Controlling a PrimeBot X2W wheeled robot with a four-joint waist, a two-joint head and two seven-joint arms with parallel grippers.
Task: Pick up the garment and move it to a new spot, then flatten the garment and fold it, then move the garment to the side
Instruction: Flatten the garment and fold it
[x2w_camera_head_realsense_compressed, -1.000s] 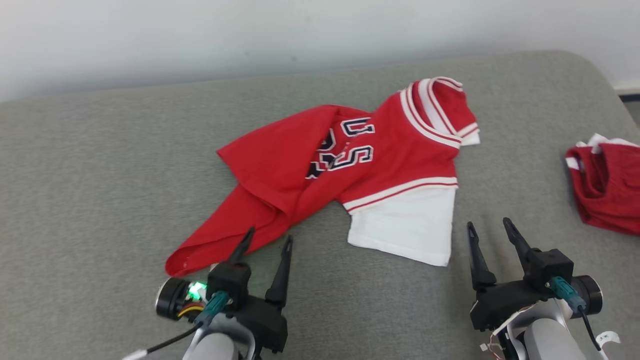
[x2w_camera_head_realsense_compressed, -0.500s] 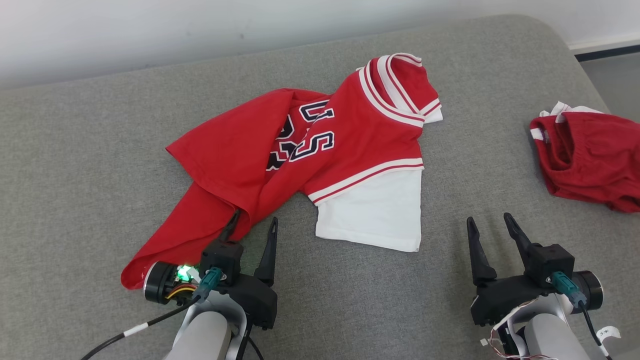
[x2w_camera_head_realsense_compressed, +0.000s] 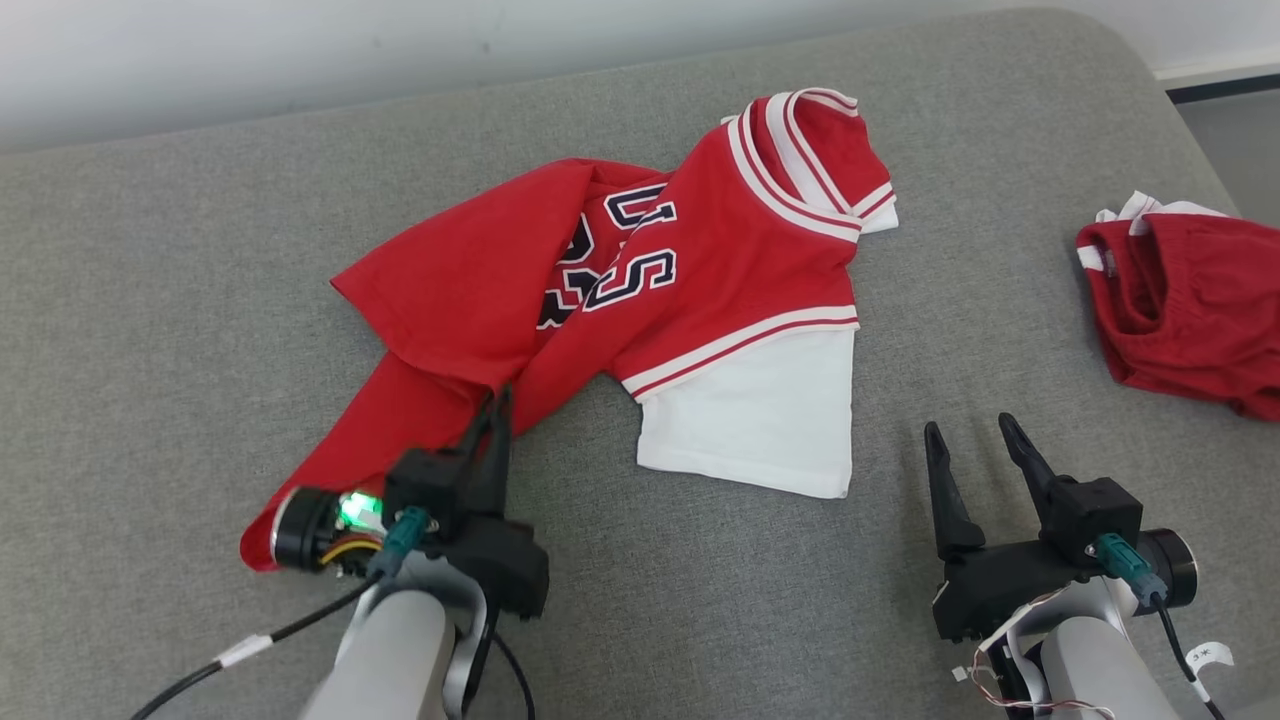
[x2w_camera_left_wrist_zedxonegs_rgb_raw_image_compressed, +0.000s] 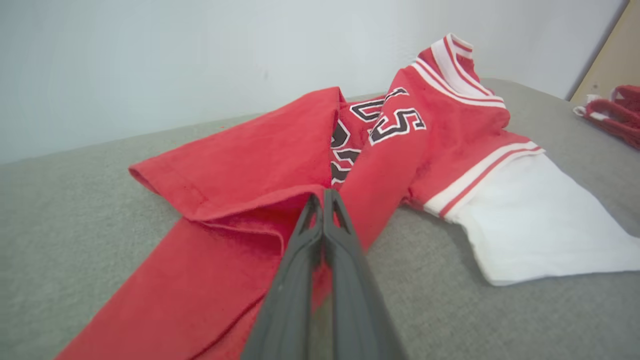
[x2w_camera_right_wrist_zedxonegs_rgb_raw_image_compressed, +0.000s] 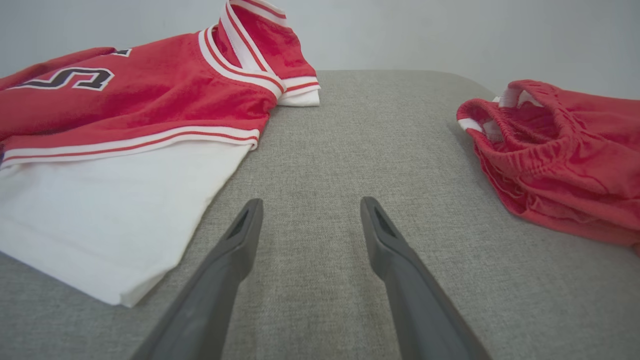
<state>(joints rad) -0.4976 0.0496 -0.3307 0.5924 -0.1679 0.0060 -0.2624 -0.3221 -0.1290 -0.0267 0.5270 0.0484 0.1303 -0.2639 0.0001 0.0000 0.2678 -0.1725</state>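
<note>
Red jersey (x2w_camera_head_realsense_compressed: 700, 290) lies crumpled on grey pad (x2w_camera_head_realsense_compressed: 180, 260). Left gripper (x2w_camera_head_realsense_compressed: 497, 405) fingers together, apparently pinching its lower fold. Right gripper (x2w_camera_head_realsense_compressed: 969, 424) fingers apart over pad.

The head view looks forward and down from above and behind the left gripper (x2w_camera_head_realsense_compressed: 497, 402) and right gripper (x2w_camera_head_realsense_compressed: 968, 427), wide across the grey pad (x2w_camera_head_realsense_compressed: 150, 300). Each wrist view sits low and close, facing along its own fingers. The left faces the shirt (x2w_camera_left_wrist_zedxonegs_rgb_raw_image_compressed: 260, 160) at its tips. The right faces bare pad, with the shirt to its left and shorts (x2w_camera_right_wrist_zedxonegs_rgb_raw_image_compressed: 560, 160) to its right. All three share the shirt.
</note>
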